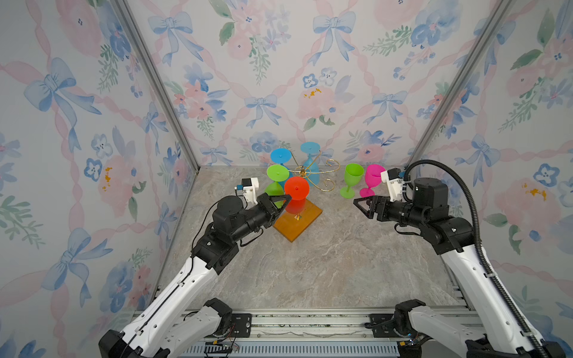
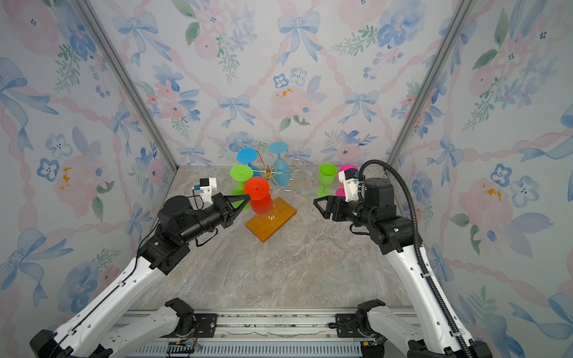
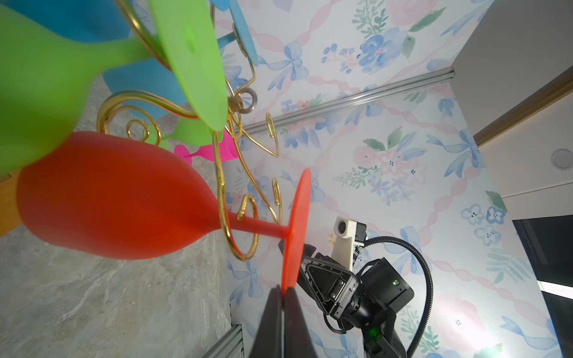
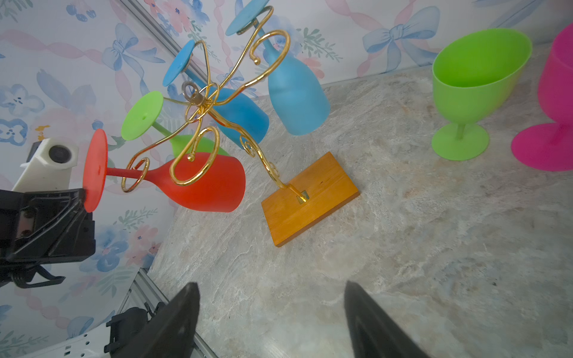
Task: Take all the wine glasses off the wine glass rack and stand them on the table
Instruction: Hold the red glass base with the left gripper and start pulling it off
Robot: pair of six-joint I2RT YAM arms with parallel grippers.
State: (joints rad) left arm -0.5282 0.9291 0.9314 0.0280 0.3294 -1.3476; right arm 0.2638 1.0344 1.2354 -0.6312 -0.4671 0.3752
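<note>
The wine glass rack is gold wire on an orange-brown wooden base, at the middle back in both top views. A red wine glass hangs upside down from its front arm, the stem still inside the curled gold loop. My left gripper is shut on the rim of the red glass's foot. It reaches in from the left. My right gripper stands open and empty to the right of the rack.
A green glass and two blue glasses also hang on the rack. A green glass and a pink glass stand upright on the marbled table at the back right, just beyond my right gripper. Flowered walls close in three sides.
</note>
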